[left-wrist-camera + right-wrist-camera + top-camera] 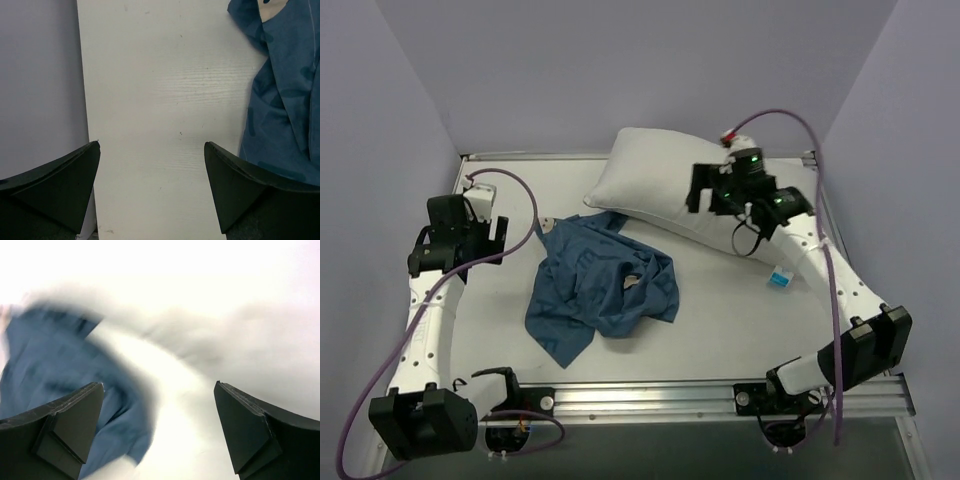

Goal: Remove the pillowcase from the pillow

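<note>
The right gripper [159, 385] had its jaws spread wide with nothing between them. It hung above the right-hand half of the pillow [650, 180]. Its wrist view was smeared by blur, yet the white cushion showed below and beyond the fingers, with blue cloth off to the left.

The left gripper [150, 145] also had its jaws wide apart and empty. It sat over the bare counter [150, 75], well to the left of the pillow and close to the side wall.

The pillowcase [600, 290] was wholly off the pillow. It lay crumpled in a loose heap on the counter, just in front of the pillow's left end. Its far edge met the pillow's near side there. Small beige patches of the print showed among the blue folds, and one edge of the cloth reached into the right side of the left wrist view.

The pillow lay bare, plump and slantwise. A small blue-and-white tag [780, 278] sat at its near right corner, beneath the right arm.
</note>
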You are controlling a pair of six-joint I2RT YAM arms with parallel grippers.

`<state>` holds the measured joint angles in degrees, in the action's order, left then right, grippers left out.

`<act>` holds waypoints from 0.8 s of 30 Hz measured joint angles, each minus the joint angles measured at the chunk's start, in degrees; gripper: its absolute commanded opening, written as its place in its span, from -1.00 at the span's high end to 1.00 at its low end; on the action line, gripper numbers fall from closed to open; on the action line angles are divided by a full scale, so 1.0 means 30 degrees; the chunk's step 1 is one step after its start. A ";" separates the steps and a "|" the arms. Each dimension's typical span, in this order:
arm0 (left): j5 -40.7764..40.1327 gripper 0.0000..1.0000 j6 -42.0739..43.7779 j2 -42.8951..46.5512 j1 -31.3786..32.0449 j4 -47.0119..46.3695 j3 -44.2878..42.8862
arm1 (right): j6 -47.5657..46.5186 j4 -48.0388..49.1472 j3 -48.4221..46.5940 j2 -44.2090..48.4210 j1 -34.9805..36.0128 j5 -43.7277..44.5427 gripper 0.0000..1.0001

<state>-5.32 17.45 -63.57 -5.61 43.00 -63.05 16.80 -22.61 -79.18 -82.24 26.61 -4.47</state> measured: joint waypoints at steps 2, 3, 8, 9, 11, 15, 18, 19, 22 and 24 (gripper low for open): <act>0.0117 -0.88 -0.0554 0.0044 -0.0095 -0.0765 0.0189 | 0.0022 0.0044 -0.0444 0.0364 -0.3206 0.0729 -0.99; 0.0255 -0.87 -0.0765 0.0058 -0.0131 -0.1042 0.0299 | 0.0095 0.0058 -0.0452 0.0379 -0.4743 0.1180 -0.99; 0.0517 -0.88 -0.1770 0.0248 -0.0219 -0.1843 0.0889 | 0.1035 -0.0430 0.1064 0.0364 -1.0426 0.4029 -0.99; 0.0510 -0.87 -0.1989 0.0328 -0.0226 -0.1960 0.1020 | 0.1202 -0.0430 0.1486 0.0466 -1.0921 0.4291 -0.99; 0.0488 -0.88 -0.2477 0.0525 -0.0248 -0.2222 0.1333 | 0.1435 -0.0452 0.2280 0.0729 -1.1475 0.4692 -0.99; 0.0488 -0.87 -0.2761 0.0911 -0.0262 -0.2404 0.1843 | 0.1537 -0.0444 0.3155 0.1326 -1.1482 0.5078 -0.99; 0.0495 -0.87 -0.2769 0.1078 -0.0262 -0.2397 0.2069 | 0.1545 -0.0321 0.3322 0.1705 -1.1468 0.5202 -0.99; 0.0495 -0.87 -0.2776 0.1122 -0.0262 -0.2404 0.2113 | 0.1537 -0.0284 0.3344 0.1829 -1.1468 0.5202 -0.99; 0.0503 -0.88 -0.2805 0.1188 -0.0262 -0.2397 0.2157 | 0.1523 -0.0197 0.3373 0.2200 -1.1468 0.5166 -0.99; 0.0503 -0.88 -0.2805 0.1195 -0.0262 -0.2390 0.2164 | 0.1457 -0.0058 0.3395 0.2397 -1.1468 0.4940 -0.99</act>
<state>-3.81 9.04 -59.99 -6.39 35.83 -56.55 21.17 -22.79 -68.99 -75.05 -7.79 10.35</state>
